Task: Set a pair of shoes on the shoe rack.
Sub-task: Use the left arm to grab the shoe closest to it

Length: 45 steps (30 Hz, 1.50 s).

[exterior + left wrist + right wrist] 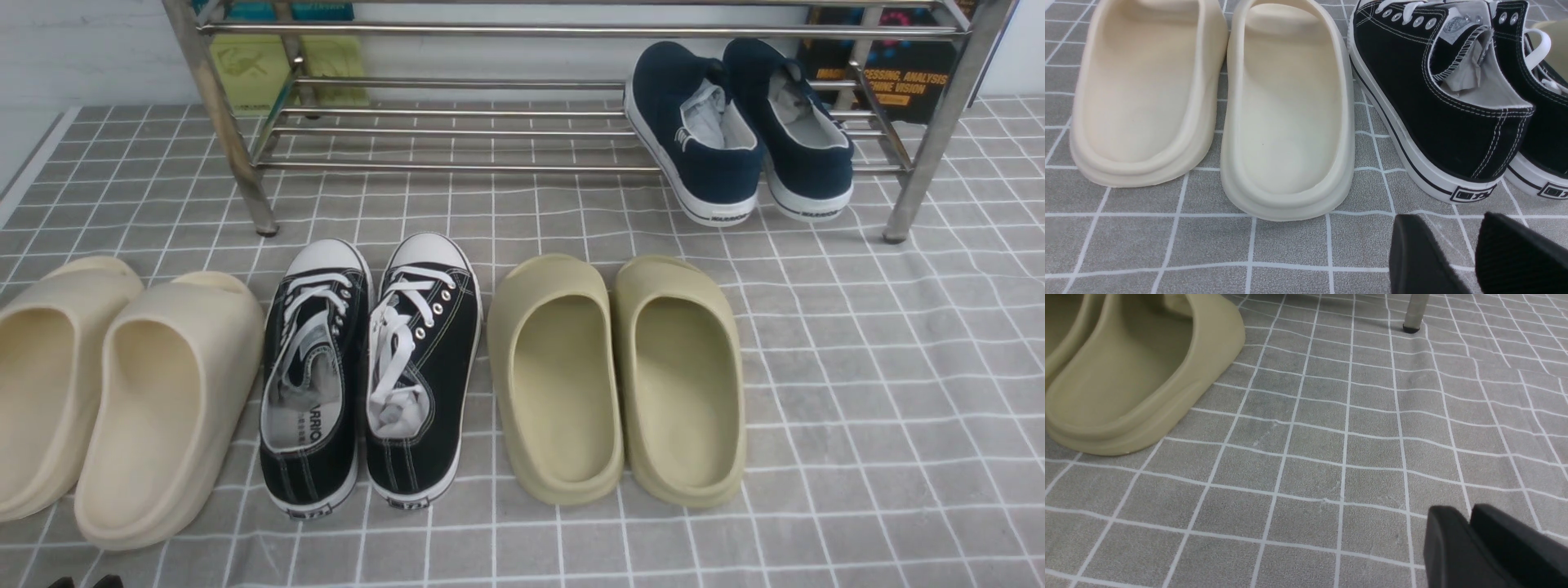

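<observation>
Grey checked tabletop (857, 367) bears both sneakers (433, 367) side by side, short of the rack (490, 31); nothing is placed yet; left tool (1451, 222) gapes empty just behind one heel; right tool (1466, 514) is slightly open, empty, well apart.

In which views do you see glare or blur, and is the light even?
Front view: even, soft light, with glare lines on the shoe rack tubes. Left wrist view: the black sneakers are sharp, the left tool near the lens is blurred. Right wrist view: the right tool is blurred too; faint shadow under the olive slide.
</observation>
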Available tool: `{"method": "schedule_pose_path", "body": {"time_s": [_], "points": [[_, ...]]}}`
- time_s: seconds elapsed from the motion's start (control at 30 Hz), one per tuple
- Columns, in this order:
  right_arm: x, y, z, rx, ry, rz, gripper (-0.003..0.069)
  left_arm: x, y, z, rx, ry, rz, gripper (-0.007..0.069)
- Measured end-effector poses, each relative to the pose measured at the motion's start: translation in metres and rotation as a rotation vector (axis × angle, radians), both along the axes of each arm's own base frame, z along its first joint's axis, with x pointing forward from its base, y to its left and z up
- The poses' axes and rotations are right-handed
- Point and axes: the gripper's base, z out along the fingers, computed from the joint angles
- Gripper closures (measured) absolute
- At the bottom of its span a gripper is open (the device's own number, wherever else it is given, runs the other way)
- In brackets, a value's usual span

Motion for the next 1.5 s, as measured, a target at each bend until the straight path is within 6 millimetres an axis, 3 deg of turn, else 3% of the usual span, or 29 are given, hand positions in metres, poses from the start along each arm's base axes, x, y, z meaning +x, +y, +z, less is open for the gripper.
{"method": "schedule_pose_path", "body": {"time_s": [1.2,1.4,1.5], "points": [[0.000,0.000,0.000,-0.009,-0.001,-0.001,0.0518,0.001,0.000,0.002,0.007,-0.021,0.002,0.0386],[0.000,0.000,0.000,-0.009,-0.001,-0.001,0.0518,0.004,0.003,0.018,0.003,-0.208,0.030,0.0386],[0.000,0.000,0.000,-0.009,-0.001,-0.001,0.0517,0.005,0.005,0.036,0.000,-0.405,0.060,0.0386]]}}
